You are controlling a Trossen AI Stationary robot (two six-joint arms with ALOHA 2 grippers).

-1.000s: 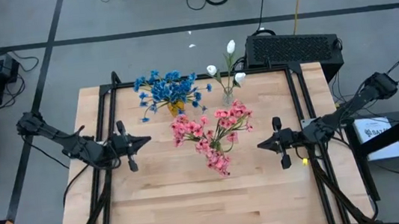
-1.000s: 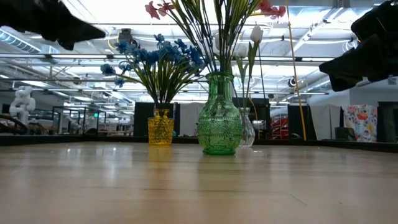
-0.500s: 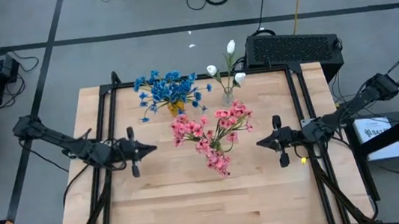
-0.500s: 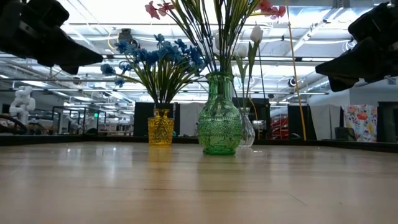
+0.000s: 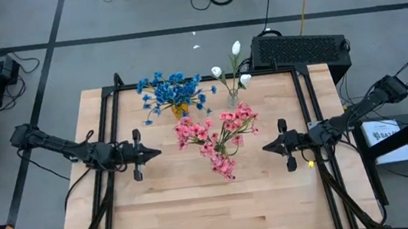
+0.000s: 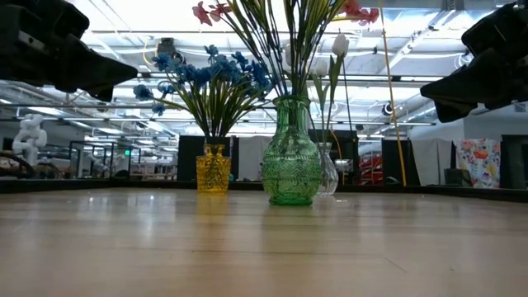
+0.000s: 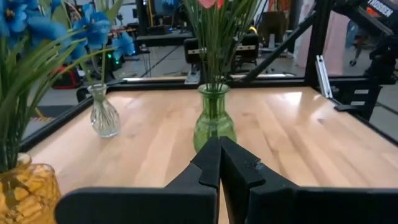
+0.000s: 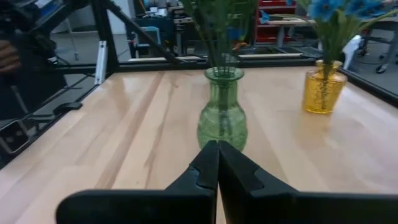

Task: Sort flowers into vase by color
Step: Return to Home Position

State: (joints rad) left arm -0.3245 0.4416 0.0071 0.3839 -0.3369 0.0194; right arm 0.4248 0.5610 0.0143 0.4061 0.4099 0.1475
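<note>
Blue flowers (image 5: pixel 172 92) stand with their stems in a yellow vase (image 6: pixel 213 169). Pink flowers (image 5: pixel 218 134) fill a green vase (image 6: pixel 290 161), and white buds (image 5: pixel 231 69) stand in a small clear vase (image 7: pixel 103 113). My left gripper (image 5: pixel 156 152) hovers shut above the table, left of the green vase, pointing at it. My right gripper (image 5: pixel 265 148) hovers shut on the other side of that vase, pointing at it too. Neither touches anything.
All three vases stand on the far half of the wooden table (image 5: pixel 222 205). A black metal frame (image 5: pixel 110 102) rims the table, and a black case (image 5: pixel 300 48) sits past the far right corner. Bare wood lies toward the near edge.
My left gripper has moved a little toward the table's right, closer to the green vase, and has dropped slightly. My right gripper has stayed nearly still. The flowers and vases have kept their places.
</note>
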